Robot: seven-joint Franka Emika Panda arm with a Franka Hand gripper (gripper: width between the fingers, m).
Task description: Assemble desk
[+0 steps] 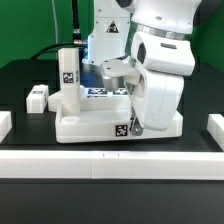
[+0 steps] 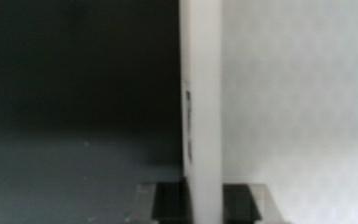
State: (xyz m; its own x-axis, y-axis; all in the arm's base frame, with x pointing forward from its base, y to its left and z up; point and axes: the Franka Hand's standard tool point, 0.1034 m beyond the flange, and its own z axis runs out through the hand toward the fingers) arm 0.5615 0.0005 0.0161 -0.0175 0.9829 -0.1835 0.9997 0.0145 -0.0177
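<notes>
The desk slab [image 1: 100, 125] lies in the middle of the black table. One white leg [image 1: 68, 75] with tags stands upright in its corner socket on the exterior view's left. A second leg [image 1: 38, 97] lies loose on the table further left. My gripper [image 1: 134, 124] is low at the slab's front right, mostly hidden by the arm. In the wrist view the gripper [image 2: 204, 205] has a dark finger [image 2: 165, 206] on each side of a thin white wall [image 2: 202, 100]. This wall is the slab's rim, with the white slab surface [image 2: 300, 100] beside it. The jaws are closed on the rim.
The marker board [image 1: 100, 93] lies flat behind the slab. A long low white rail [image 1: 110, 158] runs along the table's front, with white blocks at both ends [image 1: 214, 128]. My bulky white arm [image 1: 160, 90] covers the slab's right part.
</notes>
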